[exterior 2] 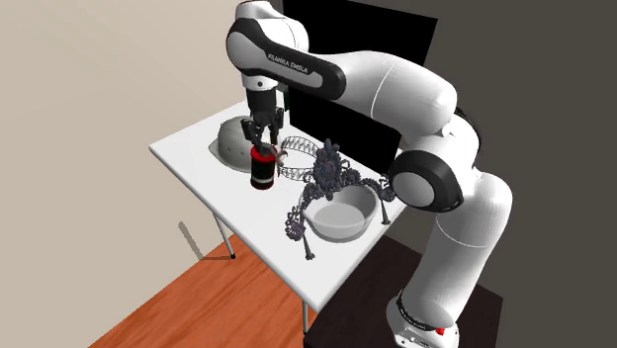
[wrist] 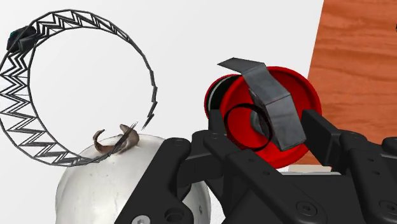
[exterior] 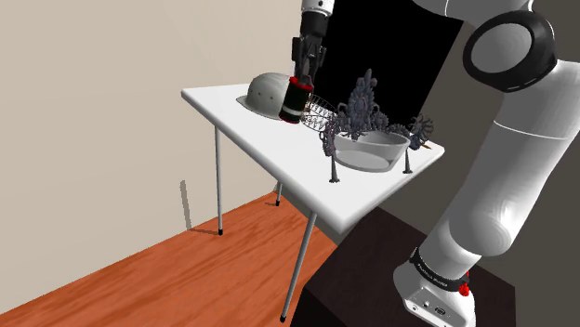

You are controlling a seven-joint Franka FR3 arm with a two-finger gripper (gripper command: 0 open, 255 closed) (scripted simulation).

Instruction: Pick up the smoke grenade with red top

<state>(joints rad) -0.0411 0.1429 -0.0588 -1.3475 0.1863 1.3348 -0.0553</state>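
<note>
White table, smoke grenade within closed hand

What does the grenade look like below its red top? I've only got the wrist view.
Observer: In the shoulder view the grenade has a black, can-shaped body under the red top.
Operator: What else is nearby that I can't see?
Observer: A bowl with a dark ornate metal piece around it stands to the shoulder view's right of the ring.
Operator: How is the gripper on it?
Observer: From above. In the second exterior view the gripper clasps the top, with the body below the fingers.
</note>
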